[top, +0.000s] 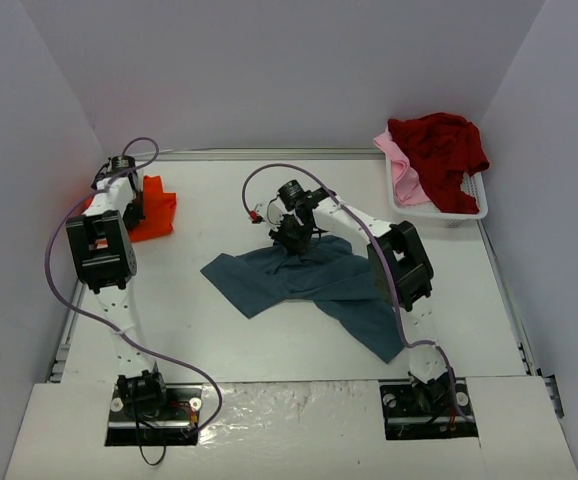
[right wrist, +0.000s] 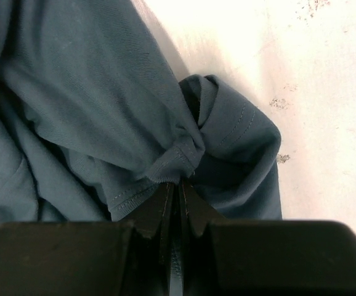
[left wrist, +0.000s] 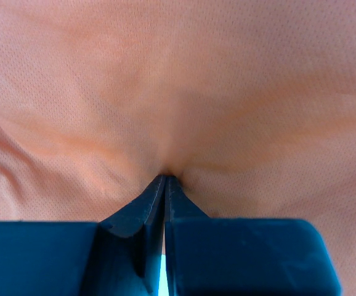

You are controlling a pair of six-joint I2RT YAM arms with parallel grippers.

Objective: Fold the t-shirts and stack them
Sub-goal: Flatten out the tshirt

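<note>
A slate blue-grey t-shirt [top: 259, 280] lies crumpled and spread across the middle of the table. My right gripper [top: 291, 240] stands over its far edge. In the right wrist view that gripper [right wrist: 179, 180] is shut on a bunched hem of the blue-grey shirt [right wrist: 73, 92]. A bright orange t-shirt [top: 159, 215] lies bunched at the far left by the wall. My left gripper [top: 139, 203] is down on it. The orange cloth [left wrist: 178, 80] fills the left wrist view and puckers where the shut gripper [left wrist: 165, 177] pinches it.
A white plastic basket [top: 469, 212] sits at the back right corner. A dark red t-shirt [top: 439, 150] is heaped in it and a pale pink one [top: 404, 170] hangs over its left side. Side walls stand close to both table edges.
</note>
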